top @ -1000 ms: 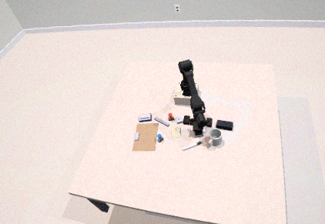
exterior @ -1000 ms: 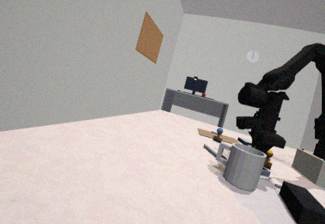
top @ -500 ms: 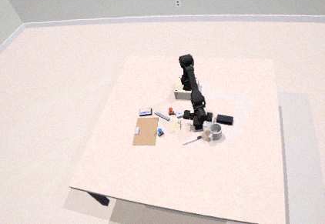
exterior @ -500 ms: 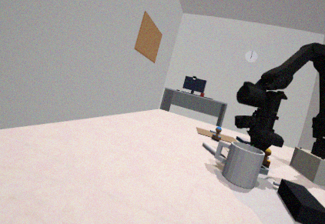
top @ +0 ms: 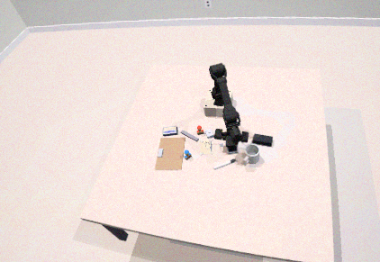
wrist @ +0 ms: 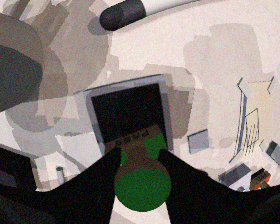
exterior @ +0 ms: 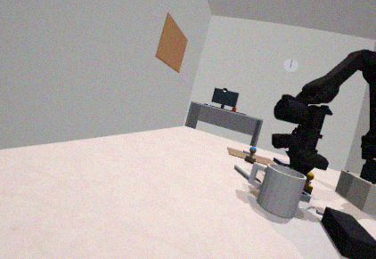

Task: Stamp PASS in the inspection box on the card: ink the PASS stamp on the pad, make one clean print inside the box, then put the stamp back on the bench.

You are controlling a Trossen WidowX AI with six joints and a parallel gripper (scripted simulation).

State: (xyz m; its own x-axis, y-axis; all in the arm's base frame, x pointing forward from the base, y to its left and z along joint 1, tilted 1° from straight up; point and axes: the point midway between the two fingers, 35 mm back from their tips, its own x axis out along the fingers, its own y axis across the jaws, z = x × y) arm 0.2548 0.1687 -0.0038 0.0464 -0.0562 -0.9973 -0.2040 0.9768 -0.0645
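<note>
Grips the PASS stamp (wrist: 142,189) between the fingers of the gripper (top: 231,146) (exterior: 308,171) (wrist: 139,155), closed on both sides of the brown body. Has a round, deep-green knob on top, broad and smooth, facing the wrist camera. Narrows below the knob to a brown neck, then widens into a flat brown base with green patches on either side of the neck. Carries dark PASS lettering along the far edge of the base, upside down in the wrist view and a little blurred. Looks whole. Sits right over the near part of the ink pad (top: 231,149) (wrist: 126,109), with black surface and grey rim showing beyond the fingertips. Hides the underside, so cannot tell about ink on the face, nor surely about contact with the pad. Leaves the card (top: 206,147) (wrist: 261,112) to one side of the gripper, and the grey mug (top: 253,154) (exterior: 282,191) (wrist: 17,77) near, on the opposite side. Shows the marker (top: 222,165) (wrist: 123,14) lying past the pad, farther from the hand.
</note>
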